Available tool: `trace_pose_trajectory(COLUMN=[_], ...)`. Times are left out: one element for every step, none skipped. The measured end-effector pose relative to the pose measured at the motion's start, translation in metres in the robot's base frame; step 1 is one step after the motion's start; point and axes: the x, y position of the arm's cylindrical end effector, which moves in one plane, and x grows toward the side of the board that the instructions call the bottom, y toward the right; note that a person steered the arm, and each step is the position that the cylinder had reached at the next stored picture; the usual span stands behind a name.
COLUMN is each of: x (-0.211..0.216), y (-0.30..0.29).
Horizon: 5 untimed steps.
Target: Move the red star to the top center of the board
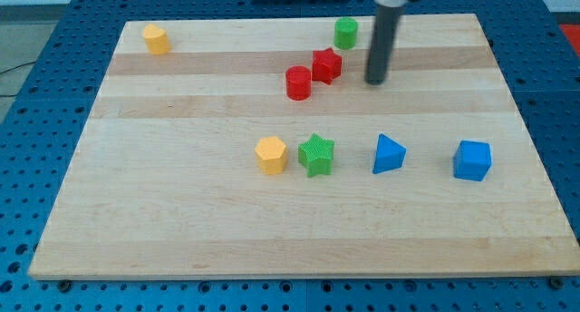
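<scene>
Your red star (327, 65) sat near the board's (181, 221) top centre, touching a red cylinder (298, 82) at its 8 o'clock. My tip (375, 80), a bare rod with no hand, stood at 3 o'clock, apart; green cylinder (345, 32) at 1 o'clock.

Lab or robotics test bench, not a home or shop. Pale wooden board (299, 230) lies flat on a blue bench (36, 94) whose surface is a regular grid of small holes, the kind of perforated mounting plate used for fixing apparatus. A thin dark cable runs across the grey surface beyond the blue plate at the view's left edge. Small plastic blocks in plain primary colours sit scattered on the board, e.g. a blue cube (472, 160) and a green star (316, 154) — test pieces rather than household goods. A straight dark rod descends from the view's top, my tip (376, 81) on the board: machine tooling
</scene>
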Motion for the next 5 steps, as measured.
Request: trace_pose_trajectory(x=[-0.02, 0.009, -0.001, -0.04, -0.064], y=[-0.075, -0.081, -0.115, -0.122, -0.123])
